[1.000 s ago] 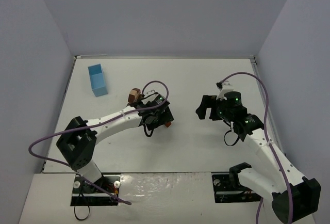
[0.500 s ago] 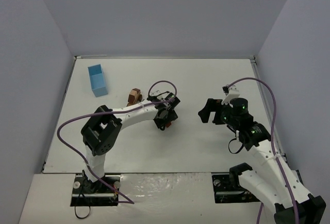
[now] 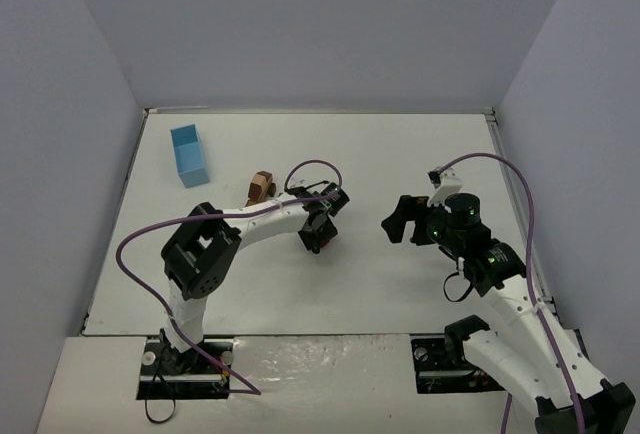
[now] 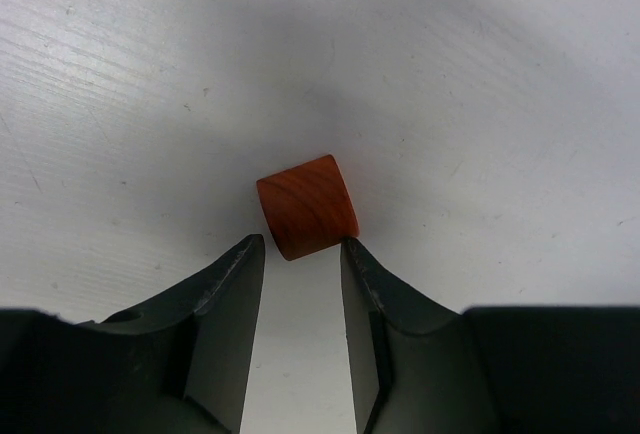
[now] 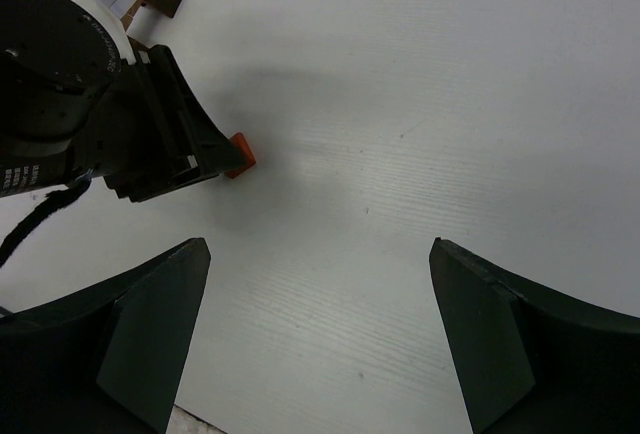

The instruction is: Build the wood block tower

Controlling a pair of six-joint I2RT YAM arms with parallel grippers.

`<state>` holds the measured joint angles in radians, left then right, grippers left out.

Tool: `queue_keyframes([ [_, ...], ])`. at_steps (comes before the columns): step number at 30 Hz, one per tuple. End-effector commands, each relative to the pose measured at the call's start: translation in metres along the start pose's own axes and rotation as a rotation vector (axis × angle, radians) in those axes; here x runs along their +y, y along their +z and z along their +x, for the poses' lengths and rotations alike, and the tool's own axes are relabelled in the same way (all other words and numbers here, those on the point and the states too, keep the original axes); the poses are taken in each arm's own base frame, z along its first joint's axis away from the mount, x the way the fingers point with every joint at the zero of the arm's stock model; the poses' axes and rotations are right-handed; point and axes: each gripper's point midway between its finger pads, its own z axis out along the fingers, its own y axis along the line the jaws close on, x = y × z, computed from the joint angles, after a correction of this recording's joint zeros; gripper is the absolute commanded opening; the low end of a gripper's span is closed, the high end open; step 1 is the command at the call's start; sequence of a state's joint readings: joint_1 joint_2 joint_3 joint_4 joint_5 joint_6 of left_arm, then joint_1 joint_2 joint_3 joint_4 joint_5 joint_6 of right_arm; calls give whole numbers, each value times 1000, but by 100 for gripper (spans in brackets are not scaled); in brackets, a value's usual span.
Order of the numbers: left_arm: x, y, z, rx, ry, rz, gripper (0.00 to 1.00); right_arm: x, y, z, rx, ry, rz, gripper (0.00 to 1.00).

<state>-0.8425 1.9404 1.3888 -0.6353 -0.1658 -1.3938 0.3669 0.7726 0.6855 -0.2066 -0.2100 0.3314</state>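
While the left tool (image 4: 300, 246) stands narrow about the orange block (image 4: 307, 216) on the table (image 4: 500, 74), grip unclear, the right tool (image 5: 318, 246) hangs wide.

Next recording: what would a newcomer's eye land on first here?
A reddish-orange block lies on the white table at the tips of the left pincer, jaws flanking its near edge. Nearby to the left sits a small stack of brown blocks, a light blue box farther left; the right pincer hangs open.
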Motion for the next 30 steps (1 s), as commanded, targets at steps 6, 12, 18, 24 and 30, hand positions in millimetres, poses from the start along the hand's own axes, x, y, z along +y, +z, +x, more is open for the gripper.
queue_keyframes([
  [6, 22, -9, -5, -22, 29, -56, 32, 10, 0, -6, -31, -34, -40, 90],
  [12, 48, -16, -4, -19, 81, -71, 33, 12, -1, -4, -29, -39, -50, 90],
  [18, 58, -29, -16, -42, 177, -55, 33, 15, -1, -4, -26, -42, -60, 90],
  [24, 47, -55, -22, -63, 120, 26, 53, 17, -3, -3, -29, -47, -70, 90],
  [30, 41, -54, -26, -67, 94, 27, 72, 17, -2, -1, -23, -50, -72, 90],
])
